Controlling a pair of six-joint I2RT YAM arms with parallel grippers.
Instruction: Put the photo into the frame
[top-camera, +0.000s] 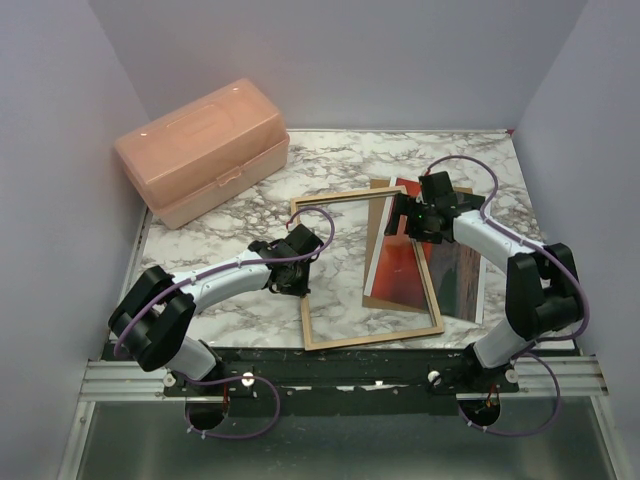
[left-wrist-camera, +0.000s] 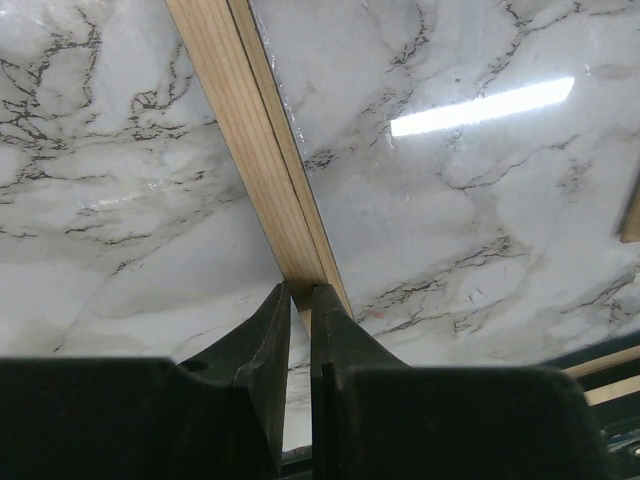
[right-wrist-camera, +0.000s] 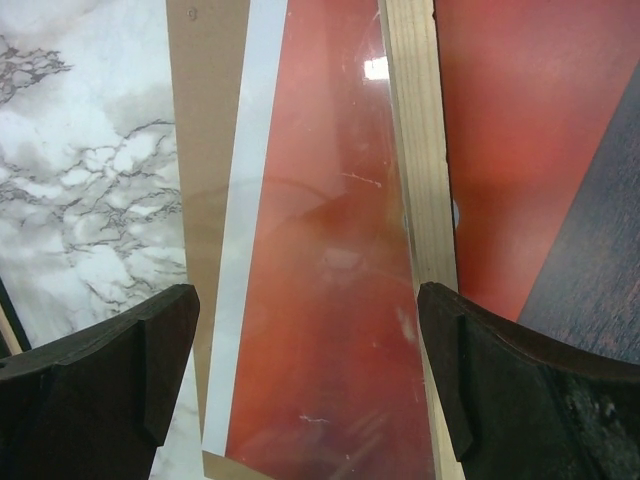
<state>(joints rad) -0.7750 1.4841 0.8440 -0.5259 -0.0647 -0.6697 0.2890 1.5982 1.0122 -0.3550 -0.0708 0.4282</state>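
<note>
The frame (top-camera: 370, 337) lies tan back up on the marble table. My left gripper (top-camera: 297, 272) is shut on its left rail; the left wrist view shows that wooden rail (left-wrist-camera: 250, 140) running between the closed tips of my left gripper (left-wrist-camera: 300, 292). The photo (top-camera: 395, 275), red-orange with a dark part at the right, lies on a brown backing board (top-camera: 376, 215) under the frame's right rail. My right gripper (top-camera: 405, 222) hovers open over it. In the right wrist view the gripper (right-wrist-camera: 310, 390) straddles the photo (right-wrist-camera: 320, 250) and the rail (right-wrist-camera: 415, 150).
A pink plastic lidded box (top-camera: 205, 150) stands at the back left. Pale walls close in the table on three sides. A black mounting rail (top-camera: 340, 365) runs along the near edge.
</note>
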